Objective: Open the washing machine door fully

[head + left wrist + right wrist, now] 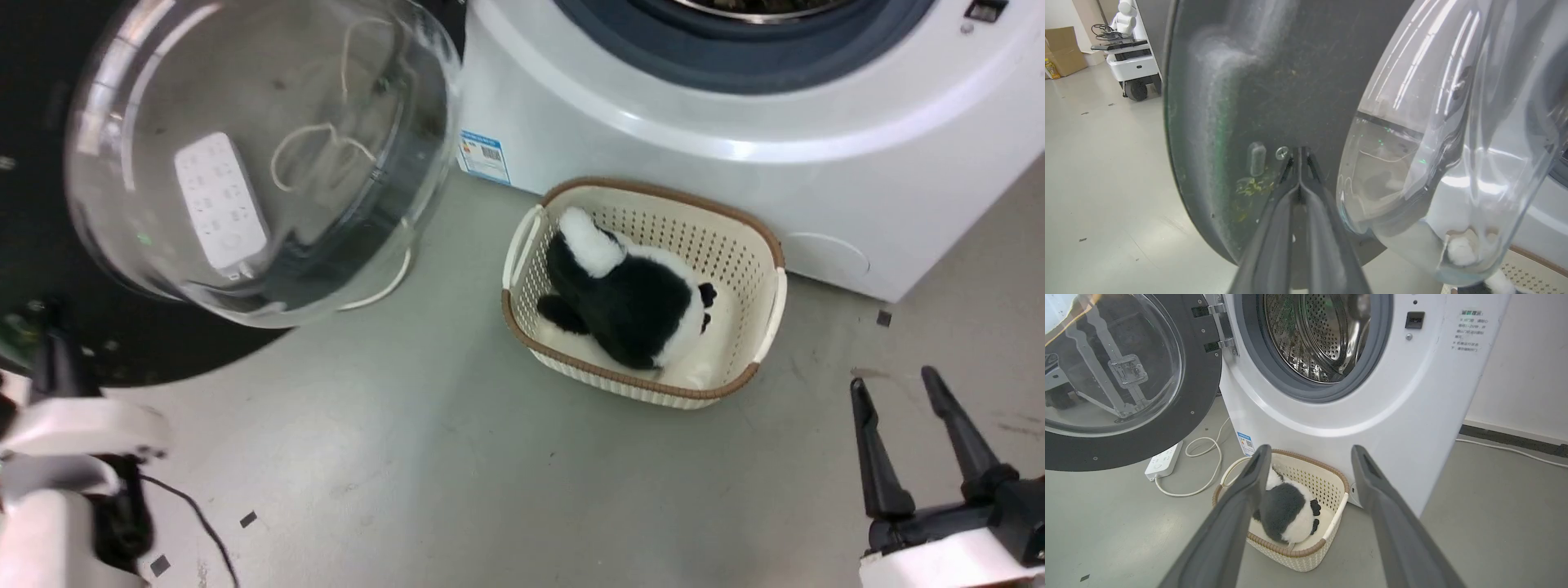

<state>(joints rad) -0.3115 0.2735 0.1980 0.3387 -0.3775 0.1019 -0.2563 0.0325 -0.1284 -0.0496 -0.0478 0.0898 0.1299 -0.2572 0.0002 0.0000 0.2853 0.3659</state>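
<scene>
The washing machine door (pixel 261 155) stands swung out to the left of the white washing machine (pixel 735 122), its clear glass bowl bulging toward me and its black ring frame (pixel 98 343) below it. My left gripper (pixel 1299 152) is shut, its tips pressed against the black inner face of the door (pixel 1241 81) beside the glass bowl (pixel 1453 163); it also shows at the lower left (pixel 51 327). My right gripper (pixel 894 380) hangs open and empty over the floor at the lower right. Its wrist view shows the door (pixel 1118 367) on its hinge (pixel 1220 326) and the steel drum (pixel 1323 335).
A cream lattice basket (pixel 751 245) with a black-and-white plush toy (pixel 629 302) sits on the floor right before the machine. A white power strip (pixel 1163 461) and its cord lie under the door. Another white robot (pixel 1126 41) and a cardboard box (pixel 1061 49) stand far off.
</scene>
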